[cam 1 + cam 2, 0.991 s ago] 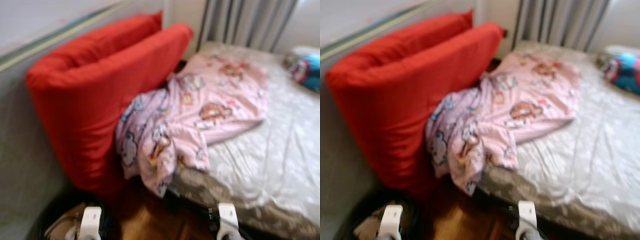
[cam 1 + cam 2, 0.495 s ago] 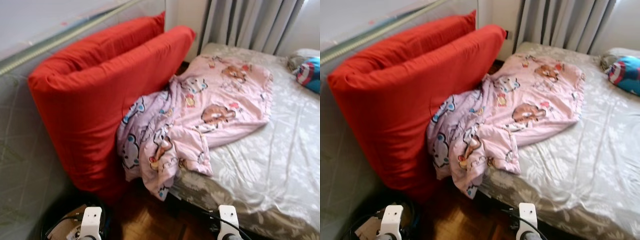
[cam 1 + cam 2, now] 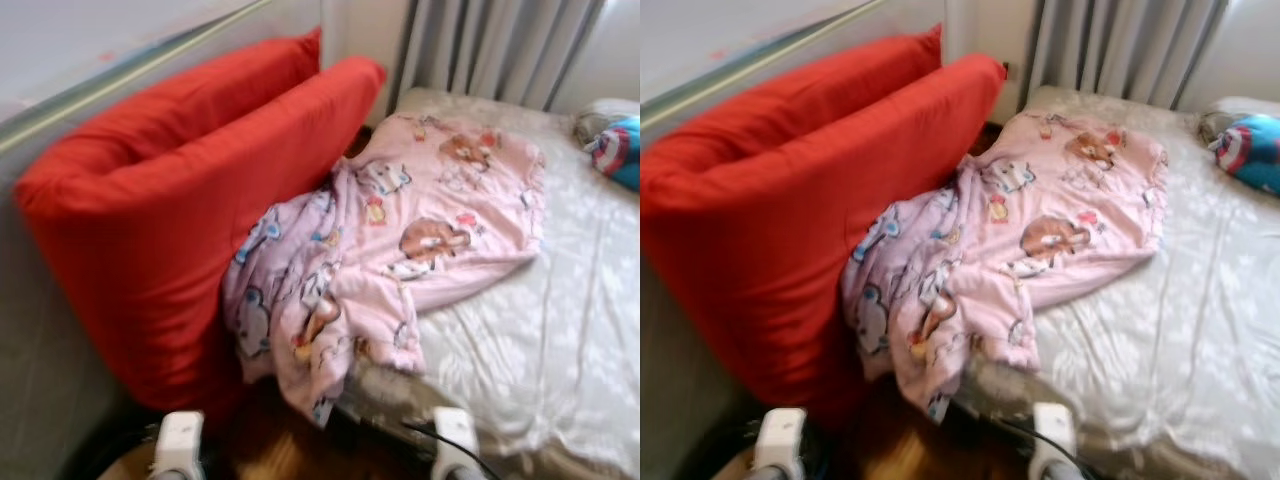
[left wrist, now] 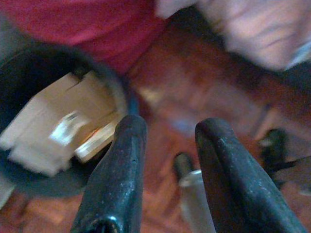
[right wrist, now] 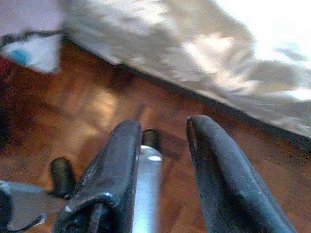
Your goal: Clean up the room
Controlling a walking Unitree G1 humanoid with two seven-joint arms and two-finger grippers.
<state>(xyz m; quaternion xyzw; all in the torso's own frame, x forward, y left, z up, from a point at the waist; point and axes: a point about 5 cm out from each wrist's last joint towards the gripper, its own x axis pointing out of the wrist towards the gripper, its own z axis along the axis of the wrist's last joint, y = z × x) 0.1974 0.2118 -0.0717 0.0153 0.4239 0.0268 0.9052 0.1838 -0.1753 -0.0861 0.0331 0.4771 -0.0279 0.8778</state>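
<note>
The tidying looks barely begun: the pink blanket point(image 3: 385, 250) lies crumpled across the bed point(image 3: 560, 330), its corner hanging off the edge toward the floor beside the red cushions point(image 3: 190, 210). The left gripper point(image 4: 167, 160) and right gripper point(image 5: 163, 165) hang low over the wood floor, jaws apart and empty. Against the picture half a second earlier the whole scene sits slightly shifted and blurrier, a camera move; nothing on the bed has changed place.

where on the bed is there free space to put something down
The bare grey sheet between the pink blanket and the blue toy is the widest free patch. A narrow strip lies beyond the blanket by the curtain. It is crowded where the blanket spills off against the red cushions.
</note>
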